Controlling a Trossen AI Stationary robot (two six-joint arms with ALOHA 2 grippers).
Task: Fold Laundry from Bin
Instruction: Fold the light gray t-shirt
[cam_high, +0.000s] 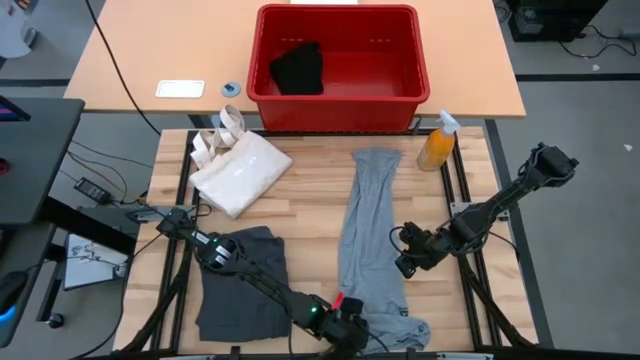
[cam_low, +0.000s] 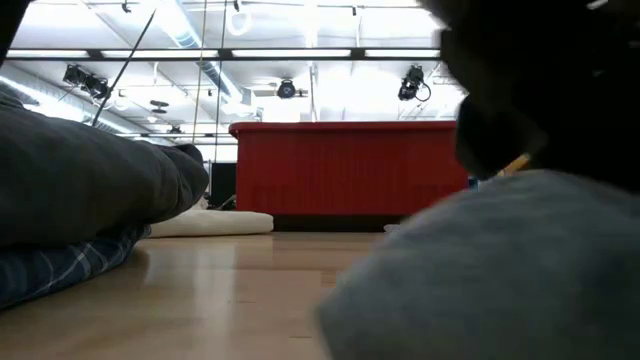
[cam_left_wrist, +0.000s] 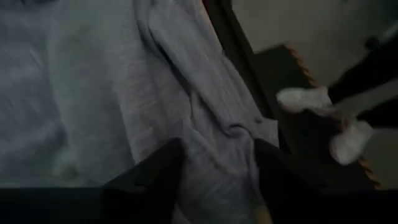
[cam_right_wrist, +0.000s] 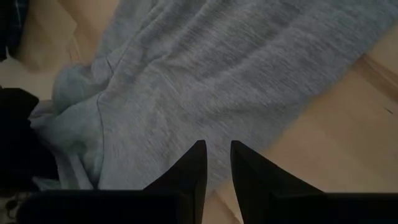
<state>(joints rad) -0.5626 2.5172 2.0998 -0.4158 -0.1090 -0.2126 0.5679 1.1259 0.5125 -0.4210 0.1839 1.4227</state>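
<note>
The light grey piece (cam_high: 372, 235) lies stretched out long down the table's middle, from near the red bin (cam_high: 338, 62) to the near edge. My left gripper (cam_high: 350, 325) is open over its bunched near end (cam_left_wrist: 217, 143), one finger on either side of a ridge of cloth. My right gripper (cam_high: 405, 262) is at the piece's right edge, its fingers almost together above it. The dark charcoal-grey piece (cam_high: 240, 285) lies folded at the near left, on the blue-and-white plaid shirt (cam_low: 60, 265). The black piece (cam_high: 298, 68) lies in the bin. My left gripper's fingers (cam_left_wrist: 168, 171) stand astride the bunched near end of the light grey piece, coming from above; I cannot tell whether they touch it. My right gripper hovers above the piece's right edge (cam_right_wrist: 217, 146) with nothing between its two fingers, slanting down from the table's right. The cloth lies flat and slack on the table.
A cream-white tote bag (cam_high: 240, 170) lies at the far left of the table. An orange spray bottle (cam_high: 437, 145) stands at the far right, beside the bin. A person's white shoes (cam_left_wrist: 305, 99) show on the floor beyond the table's near edge.
</note>
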